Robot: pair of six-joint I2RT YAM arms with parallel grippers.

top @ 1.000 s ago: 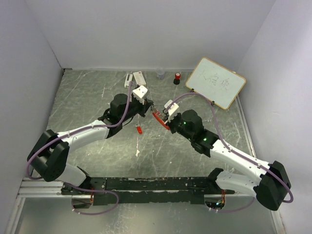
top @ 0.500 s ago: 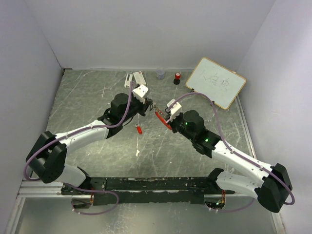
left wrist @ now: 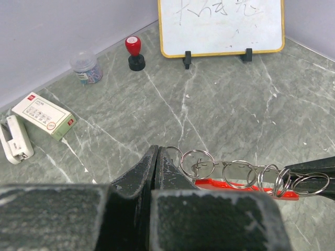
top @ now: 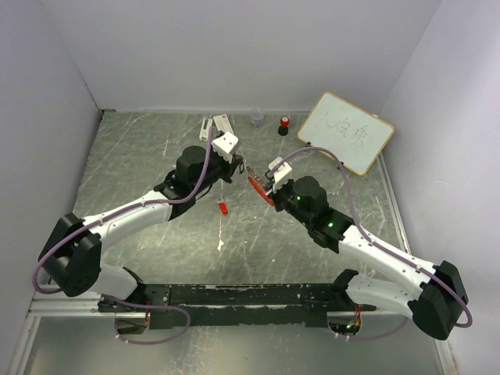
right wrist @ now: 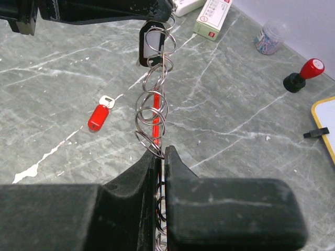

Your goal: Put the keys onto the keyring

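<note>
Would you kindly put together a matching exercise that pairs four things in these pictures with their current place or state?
Things:
1. red-tagged key
2. keyring
3. whiteboard
4. stamp

States:
A. propped upright on two black feet
B. lying loose on the table
C. standing, red cap on top
D. held between the shut left gripper and the shut right gripper

Pairs: 1-B; 2-D; 3-A; 4-C.

Overhead looks down from behind; wrist views — close, opposed — share keyring [left wrist: 235, 184].
</note>
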